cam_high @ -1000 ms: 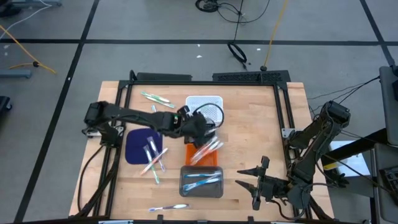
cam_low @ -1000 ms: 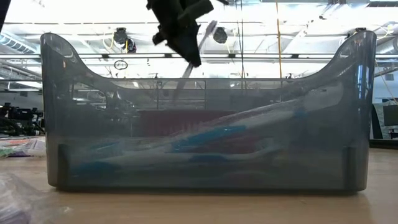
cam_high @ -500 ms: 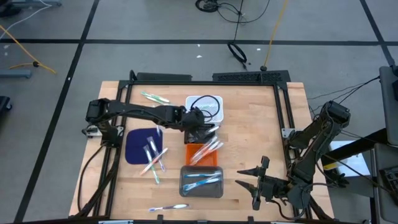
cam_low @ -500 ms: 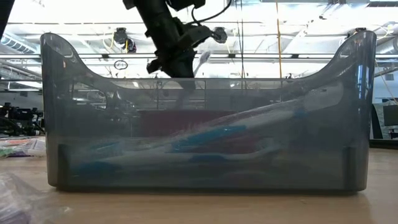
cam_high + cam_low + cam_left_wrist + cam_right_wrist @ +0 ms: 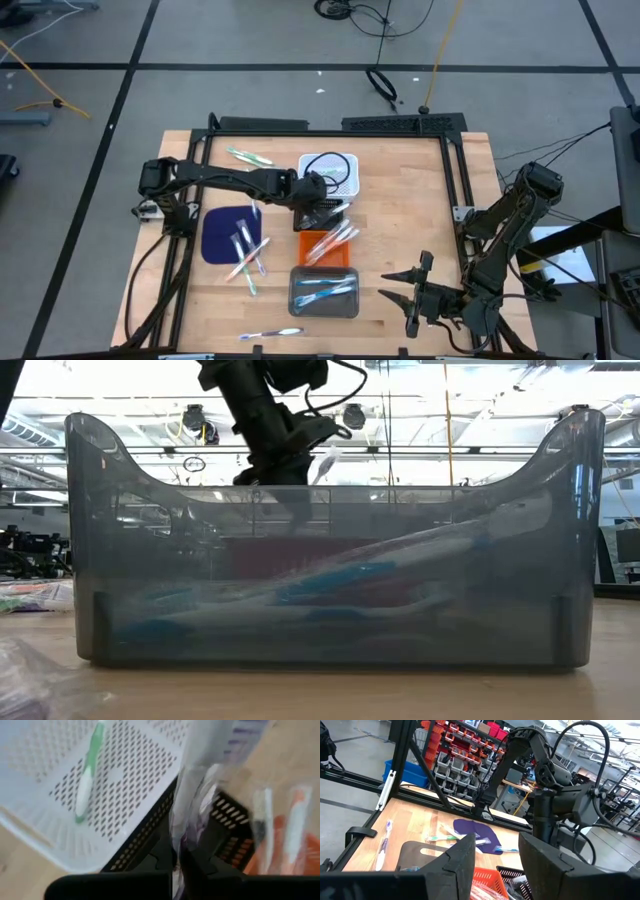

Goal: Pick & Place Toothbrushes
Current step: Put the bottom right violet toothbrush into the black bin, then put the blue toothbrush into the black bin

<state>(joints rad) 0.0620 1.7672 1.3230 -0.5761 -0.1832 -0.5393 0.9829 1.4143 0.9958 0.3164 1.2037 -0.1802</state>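
Observation:
My left gripper (image 5: 321,203) hangs over a black perforated tray (image 5: 226,818), between the white tray (image 5: 330,168) and the orange tray (image 5: 325,247). It is shut on a toothbrush in a clear wrapper (image 5: 186,795). One green toothbrush (image 5: 88,774) lies in the white tray. Several lie in the orange tray, and blue ones in the grey clear tray (image 5: 323,291). More toothbrushes (image 5: 245,250) lie on the dark blue mat (image 5: 225,235). In the low view the left gripper (image 5: 283,468) shows behind the grey tray (image 5: 330,560). My right gripper (image 5: 405,297) waits open near the table's near right corner. My left gripper pinches the wrapped toothbrush between its two fingers, at the wrapper's lower part (image 5: 178,837). The fingers come from above, pointing down. The toothbrush sticks out past the fingertips, lifted clear over the black tray's rim. Which end of it the fingers have is hidden by the wrapper.
A green toothbrush (image 5: 250,157) lies on the wood left of the white tray. Another toothbrush (image 5: 270,333) lies by the near edge. A black frame (image 5: 455,170) runs along the table's sides. Bare wood lies right of the trays.
My left gripper has come down with the wrapped toothbrush and moved a little toward the far edge, still above the black tray. It has stayed shut on the toothbrush. In the last half second it has hardly moved.

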